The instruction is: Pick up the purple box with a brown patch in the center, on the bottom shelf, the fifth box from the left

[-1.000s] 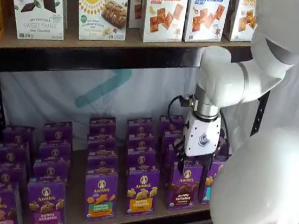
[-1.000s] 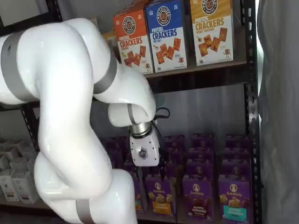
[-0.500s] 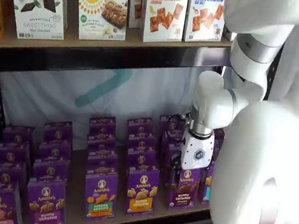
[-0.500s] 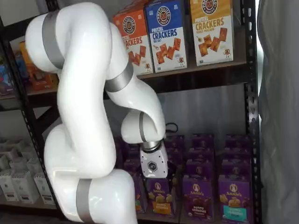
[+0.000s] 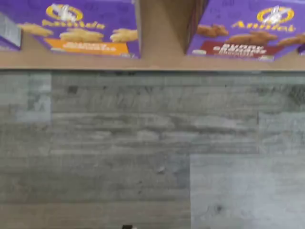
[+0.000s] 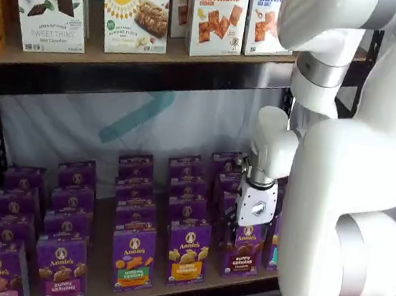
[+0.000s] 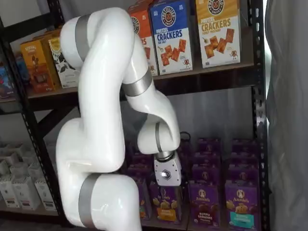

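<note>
In a shelf view the purple box (image 6: 242, 251) stands upright, front outward; the end effector (image 6: 253, 230) hangs spread wide.

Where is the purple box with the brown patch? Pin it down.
The purple box stands at the front of the bottom shelf in both shelf views, right of an orange-banded carton, just below the tool in one of them.

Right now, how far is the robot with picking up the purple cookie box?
Done: the open gripper hangs out in front of the purple box, at the front of the bottom shelf. In hand: the grasp, not yet made; the box stands on the board. Left: move in over the box, lower the fingers around it, close, lift it out.
</note>
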Robot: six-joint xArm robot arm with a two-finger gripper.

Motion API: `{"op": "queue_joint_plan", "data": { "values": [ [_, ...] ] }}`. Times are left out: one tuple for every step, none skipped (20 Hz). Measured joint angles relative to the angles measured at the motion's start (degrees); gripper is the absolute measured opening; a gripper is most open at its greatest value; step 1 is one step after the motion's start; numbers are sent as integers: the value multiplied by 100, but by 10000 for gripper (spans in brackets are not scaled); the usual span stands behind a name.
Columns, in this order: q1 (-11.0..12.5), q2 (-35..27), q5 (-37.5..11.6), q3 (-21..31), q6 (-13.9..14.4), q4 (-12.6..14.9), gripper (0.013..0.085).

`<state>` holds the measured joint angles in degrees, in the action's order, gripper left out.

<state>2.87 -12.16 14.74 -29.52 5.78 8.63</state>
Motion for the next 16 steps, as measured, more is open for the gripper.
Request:
{"op": "queue_joint_plan", "data": {
  "values": [
    [21, -140, -46, -112, 10, 31, 850],
    [50, -316, -84, -268, 50, 102, 850],
    [82, -495, -113, -438, 96, 182, 850],
    [105, -628, -139, -567, 116, 226, 850],
    [134, -791, -165, -734, 114, 252, 850],
    [161, -943, -156, -906, 98, 265, 850],
    [186, -1046, -144, -1027, 120, 314, 850],
    [217, -1153, -155, -1146, 129, 355, 850],
    [253, -1250, -192, -1248, 143, 402, 850],
    [288, -1341, -231, -1345, 147, 439, 850],
    [317, -1425, -248, -1443, 113, 434, 850],
    [345, -1508, -240, -1543, 75, 425, 850],
    [374, -1587, -216, -1647, 57, 436, 850],
    [419, -1686, -173, -1781, 83, 510, 850],
    [456, -1773, -151, -1891, 83, 548, 850],
    [481, -1841, -151, -1972, 28, 519, 850]
  ]
}}
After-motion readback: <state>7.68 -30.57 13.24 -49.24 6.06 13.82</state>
